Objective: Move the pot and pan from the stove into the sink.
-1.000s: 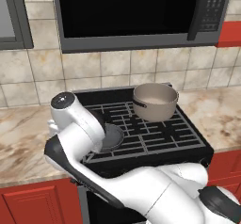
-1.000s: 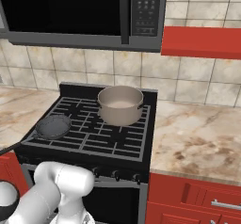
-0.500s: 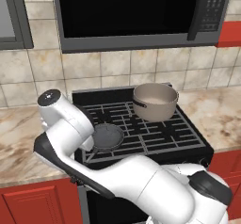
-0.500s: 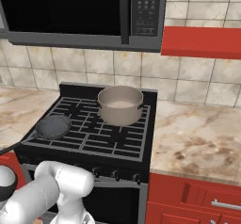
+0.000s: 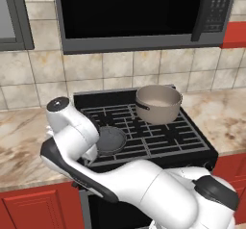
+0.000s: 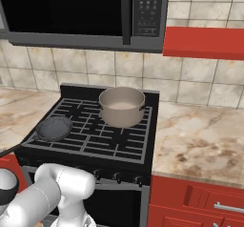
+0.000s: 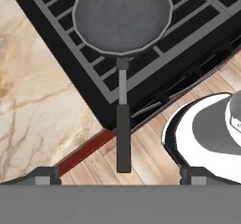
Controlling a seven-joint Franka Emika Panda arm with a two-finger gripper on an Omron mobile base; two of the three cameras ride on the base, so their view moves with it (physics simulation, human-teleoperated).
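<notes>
The stove (image 5: 144, 132) was the largest item, a black range with cast grates set into the marble worktop (image 6: 200, 140), and both task items rested on its grates. The pot (image 5: 158, 103) sat on a rear burner toward the right; it was wide and deep with a light beige rim and short dark side handles, and it was judged rigid and the heavier of the two, best taken by the rim wall or one side handle rather than across its full width. The pan (image 7: 122, 16) lay at the front left of the grates, well apart from the pot, a shallow dark grey dish judged light and stiff. Its long thin black handle (image 7: 123, 133) projected past the front edge of the stove over the wooden floor (image 7: 146, 157), which left free space on both sides of it. That handle was judged the correct place to take hold: narrow, straight and accessible, though a smooth round bar may roll, and the dish would lever downward if gripped far from the bowl. The gripper (image 7: 120, 173) hung above the outer end of the handle with its jaws spread wide and holding nothing; the handle appeared centred between the fingertips (image 7: 47, 175), although their height above it could not be judged reliably.
</notes>
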